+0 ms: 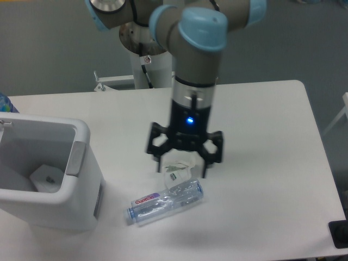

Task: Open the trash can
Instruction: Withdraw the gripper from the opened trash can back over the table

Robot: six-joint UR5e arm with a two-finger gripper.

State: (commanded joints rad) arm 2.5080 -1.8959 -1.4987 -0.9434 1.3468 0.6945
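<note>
Trash can [81, 201] cut off at left edge; bottle [166, 202] label unreadable.

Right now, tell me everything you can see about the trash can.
The trash can is a boxy white plastic bin with rounded corners, upright at the table's left front, partly cut off by the picture's edge. Its top is open, showing a pale interior with a small white piece lying at the bottom. A grey rectangular latch sits on its right rim. Nothing grips it.
</note>
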